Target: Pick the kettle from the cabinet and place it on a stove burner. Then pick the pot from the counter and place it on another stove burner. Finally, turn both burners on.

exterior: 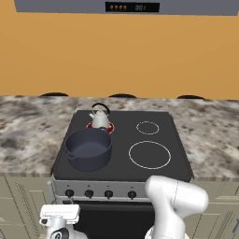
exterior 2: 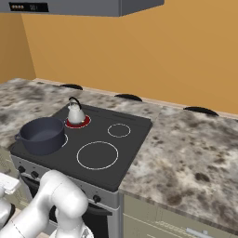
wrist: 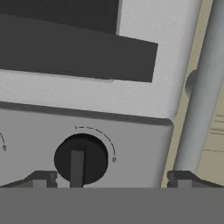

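the kettle (exterior: 100, 119) sits on the far left red ring, and the pot (exterior: 88, 150) sits just near of it. the gripper (wrist: 109, 178) is wide apart, right by a black knob (wrist: 81, 159).

An orange wall (exterior: 116, 56) backs the scene, with a grey range hood (exterior: 126, 6) mounted overhead.
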Controlling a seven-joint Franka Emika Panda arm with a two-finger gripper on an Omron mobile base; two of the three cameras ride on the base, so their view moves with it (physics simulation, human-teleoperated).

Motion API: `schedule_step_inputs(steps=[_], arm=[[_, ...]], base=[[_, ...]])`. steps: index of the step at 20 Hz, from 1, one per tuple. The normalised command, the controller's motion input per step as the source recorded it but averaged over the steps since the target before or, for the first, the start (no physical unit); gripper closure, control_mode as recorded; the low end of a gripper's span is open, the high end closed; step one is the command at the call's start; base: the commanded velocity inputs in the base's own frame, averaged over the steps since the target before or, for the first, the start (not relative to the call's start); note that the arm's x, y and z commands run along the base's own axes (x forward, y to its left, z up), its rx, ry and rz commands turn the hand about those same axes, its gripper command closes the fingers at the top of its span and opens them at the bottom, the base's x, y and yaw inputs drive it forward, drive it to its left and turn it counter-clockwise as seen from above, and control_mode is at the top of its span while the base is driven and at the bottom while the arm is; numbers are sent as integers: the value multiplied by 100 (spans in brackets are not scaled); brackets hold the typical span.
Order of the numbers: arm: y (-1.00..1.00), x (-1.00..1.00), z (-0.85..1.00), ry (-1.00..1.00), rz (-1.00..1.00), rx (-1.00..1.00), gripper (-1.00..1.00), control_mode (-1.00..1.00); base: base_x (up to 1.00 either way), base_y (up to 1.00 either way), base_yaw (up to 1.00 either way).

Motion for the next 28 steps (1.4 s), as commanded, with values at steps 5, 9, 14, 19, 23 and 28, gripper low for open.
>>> schedule_step_inputs(steps=[5,9,14,19,23,28], arm=[[0,7,-16,0,0,2,-100,-100],[0,12,-3,0,0,5,-100,-100],[0,11,-3,0,0,4,-100,-100],[0,7,-12,0,0,3,-100,-100],[0,7,-13,0,0,3,-100,-100],[0,12,-10,0,0,3,-100,-100]], base=[[0,0,0],[0,0,0],[0,0,0],[0,0,0],[0,0,0],[0,0,0]])
